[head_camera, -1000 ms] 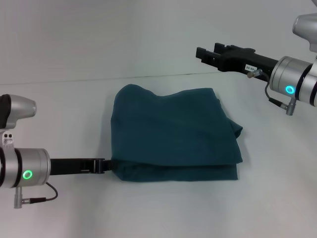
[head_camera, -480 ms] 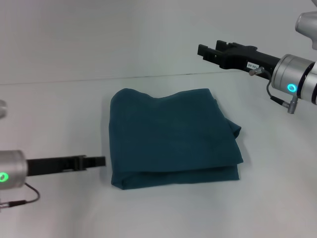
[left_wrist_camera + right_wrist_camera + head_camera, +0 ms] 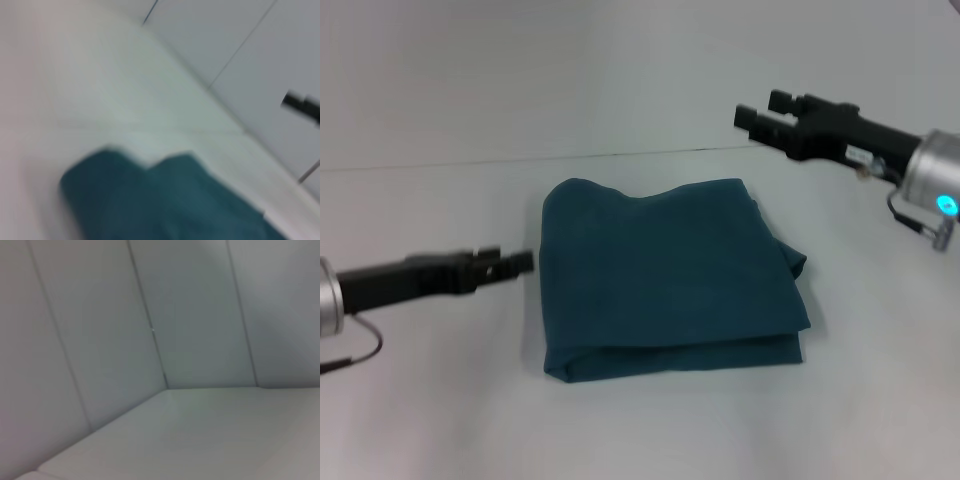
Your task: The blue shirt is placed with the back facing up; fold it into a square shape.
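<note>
The blue shirt (image 3: 670, 275) lies folded into a rough square in the middle of the white table (image 3: 430, 410), with its layered edges toward the front and right. It also shows in the left wrist view (image 3: 170, 200). My left gripper (image 3: 523, 263) hovers just left of the shirt's left edge, apart from it and holding nothing. My right gripper (image 3: 757, 112) is open and empty, raised above the table behind the shirt's far right corner. It shows far off in the left wrist view (image 3: 300, 102).
A pale wall (image 3: 620, 70) rises behind the table's far edge. The right wrist view shows only wall panels (image 3: 100, 340) and bare table surface (image 3: 210, 435).
My left gripper has let go of the shirt's front left corner, drawn back to the left and risen. The shirt has settled flat. My right gripper has shifted slightly to the right.
</note>
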### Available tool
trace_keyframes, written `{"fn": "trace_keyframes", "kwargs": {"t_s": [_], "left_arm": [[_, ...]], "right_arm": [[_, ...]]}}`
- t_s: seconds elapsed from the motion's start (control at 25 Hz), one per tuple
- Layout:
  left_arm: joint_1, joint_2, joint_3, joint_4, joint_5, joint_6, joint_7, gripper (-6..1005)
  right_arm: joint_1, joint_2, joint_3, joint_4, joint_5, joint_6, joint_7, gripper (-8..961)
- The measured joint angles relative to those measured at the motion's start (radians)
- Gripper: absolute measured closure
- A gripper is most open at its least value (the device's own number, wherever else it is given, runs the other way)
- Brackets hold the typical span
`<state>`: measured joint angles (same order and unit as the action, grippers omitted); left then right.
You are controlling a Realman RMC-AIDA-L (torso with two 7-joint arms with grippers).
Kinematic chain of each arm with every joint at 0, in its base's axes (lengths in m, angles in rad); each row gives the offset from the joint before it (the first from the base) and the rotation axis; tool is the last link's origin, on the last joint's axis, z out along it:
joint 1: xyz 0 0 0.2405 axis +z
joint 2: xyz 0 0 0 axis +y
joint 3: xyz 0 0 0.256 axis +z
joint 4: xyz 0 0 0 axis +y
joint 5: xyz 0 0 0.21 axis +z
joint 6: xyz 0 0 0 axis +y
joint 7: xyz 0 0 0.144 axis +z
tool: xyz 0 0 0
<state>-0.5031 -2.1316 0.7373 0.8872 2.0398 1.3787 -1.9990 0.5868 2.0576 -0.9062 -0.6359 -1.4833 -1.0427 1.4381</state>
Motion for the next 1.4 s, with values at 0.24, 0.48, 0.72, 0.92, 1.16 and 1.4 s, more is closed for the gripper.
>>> {"fn": "trace_keyframes", "kwargs": {"t_s": [0.24,0.48,0.72,0.92,1.16,1.4], "left_arm": [[0.016,-0.023,-0.013,-0.051,-0.230,0.008,0.261,343],[0.045,-0.030,-0.007,-0.124,-0.291,0.105,0.455,141],[0.080,-0.031,-0.006,-0.160,-0.284,0.206,0.568,66],[0.105,-0.031,-0.002,-0.167,-0.244,0.254,0.583,65],[0.101,-0.031,-0.002,-0.167,-0.136,0.285,0.564,65],[0.097,-0.030,0.000,-0.163,-0.118,0.289,0.534,65]], "right_arm": [[-0.091,-0.014,0.011,0.001,-0.028,-0.205,-0.070,225],[-0.148,-0.027,0.012,0.003,-0.155,-0.362,-0.074,57],[-0.158,-0.022,0.007,0.032,-0.248,-0.454,-0.071,21],[-0.111,-0.013,0.000,0.076,-0.352,-0.479,-0.064,8],[-0.057,-0.010,0.001,0.108,-0.436,-0.482,-0.023,11],[-0.053,-0.010,0.007,0.110,-0.435,-0.490,-0.022,13]]}}
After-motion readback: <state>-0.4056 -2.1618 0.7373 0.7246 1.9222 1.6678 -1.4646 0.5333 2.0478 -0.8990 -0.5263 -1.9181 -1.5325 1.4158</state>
